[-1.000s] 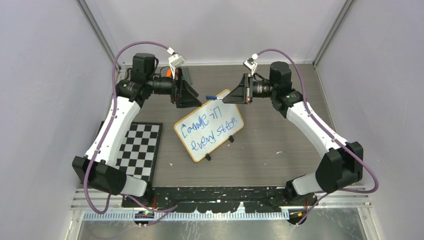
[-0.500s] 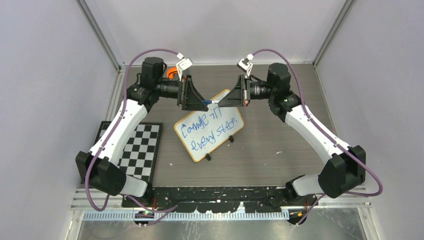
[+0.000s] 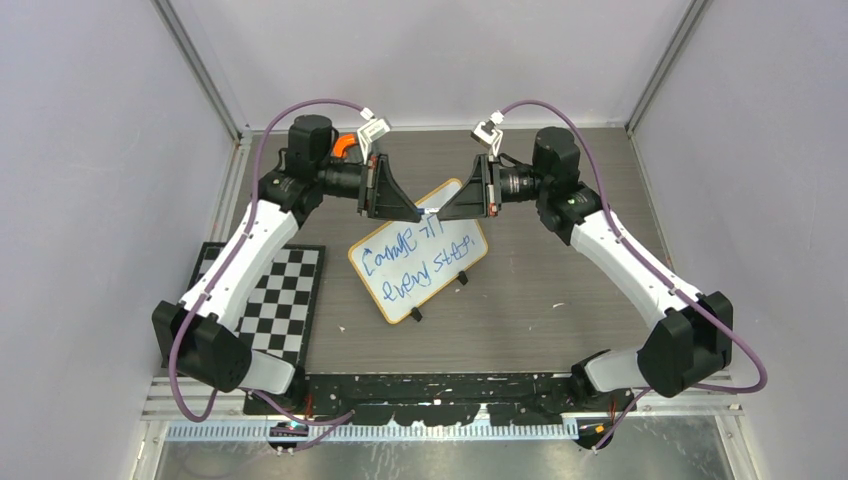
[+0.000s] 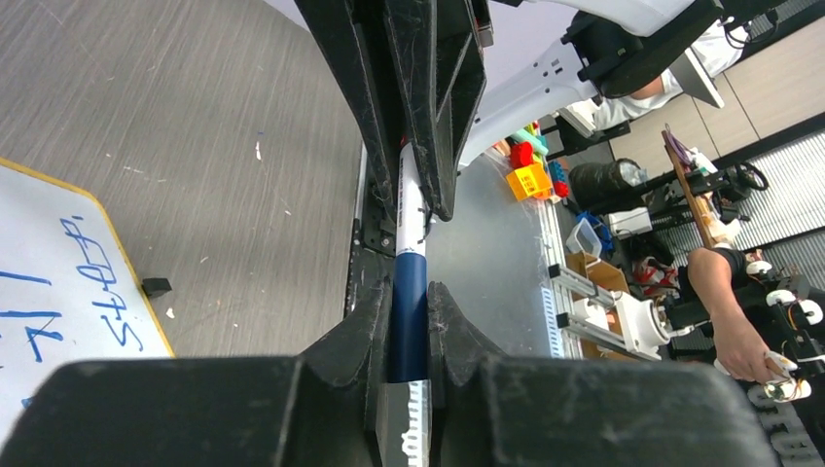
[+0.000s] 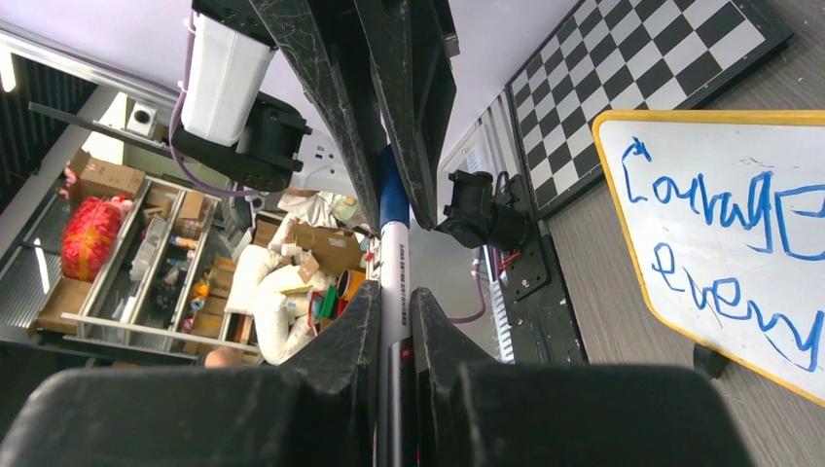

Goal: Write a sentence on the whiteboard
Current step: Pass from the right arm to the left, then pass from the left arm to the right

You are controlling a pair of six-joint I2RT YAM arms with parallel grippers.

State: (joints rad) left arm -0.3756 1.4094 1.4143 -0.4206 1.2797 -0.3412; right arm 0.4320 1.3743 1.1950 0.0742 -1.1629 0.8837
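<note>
The whiteboard (image 3: 430,292) lies tilted on the table, its yellow rim showing, with the sentence (image 3: 395,252) in blue over two slanted lines. Above its far corner both grippers meet tip to tip on one marker (image 3: 429,213). My left gripper (image 3: 417,212) is shut on the marker's dark blue end (image 4: 409,321). My right gripper (image 3: 441,212) is shut on its white barrel (image 5: 394,263). In the right wrist view the whiteboard (image 5: 700,141) shows the sentence (image 5: 720,204). Only a corner of the whiteboard, with part of the writing, shows in the left wrist view.
A black-and-white checkerboard mat (image 3: 278,300) lies left of the whiteboard, near the left arm's base. An orange object (image 3: 343,145) sits behind the left wrist. Grey walls close in the table on three sides. The arm bases stand at the near edge.
My left arm swung right to meet the right gripper, and its jaws closed on the marker's blue end. The right gripper edged slightly left, still holding the marker.
</note>
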